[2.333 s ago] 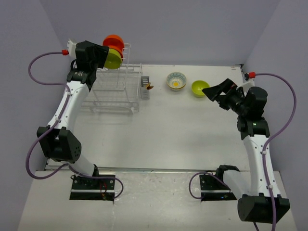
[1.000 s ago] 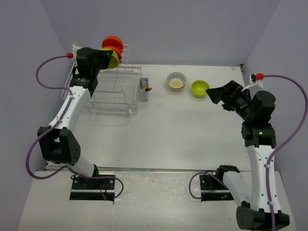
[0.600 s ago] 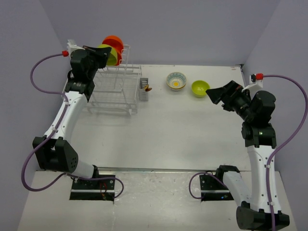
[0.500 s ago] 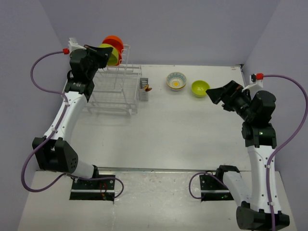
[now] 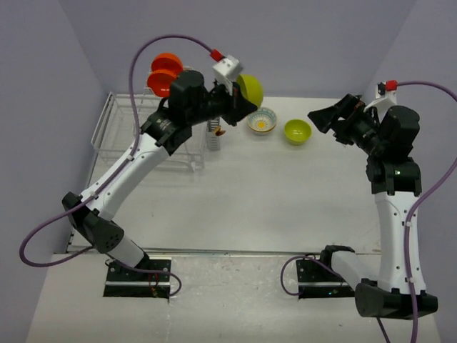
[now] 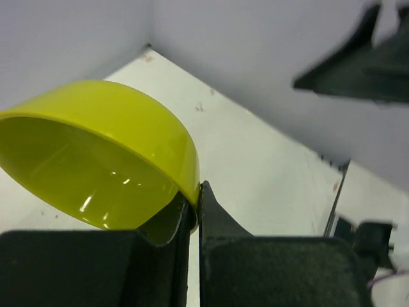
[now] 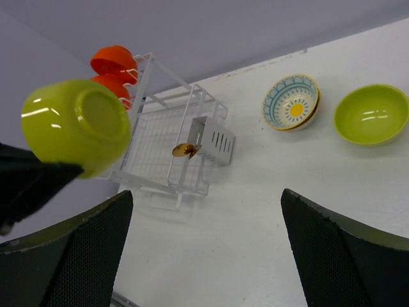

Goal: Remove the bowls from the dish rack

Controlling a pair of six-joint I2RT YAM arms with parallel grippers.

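Two orange bowls [image 5: 163,71] sat one against the other in the upright tier of the dish rack [image 5: 118,139], which stood at the far left of the table [image 5: 271,193]. The left gripper [image 6: 195,208] was pinched tight on the rim of a lime-green bowl [image 5: 250,89], with one finger inside the rim and the other outside. It held the bowl tilted in the air, clear of the rack. In the overhead view this bowl appeared between the rack and a patterned bowl [image 5: 262,120]. The patterned bowl, white with a yellow centre and a bluish rim, stood upright on the table. Just beside it, to the right, stood a second green bowl [image 5: 298,131], also upright. A grey cutlery holder [image 5: 213,136] hung on the right end of the rack, and a small brown object [image 7: 185,150] stuck out of it; what it was could not be made out. The right gripper [image 5: 325,114] hung above the right side of the table near the second green bowl, its fingers spread wide and holding nothing.
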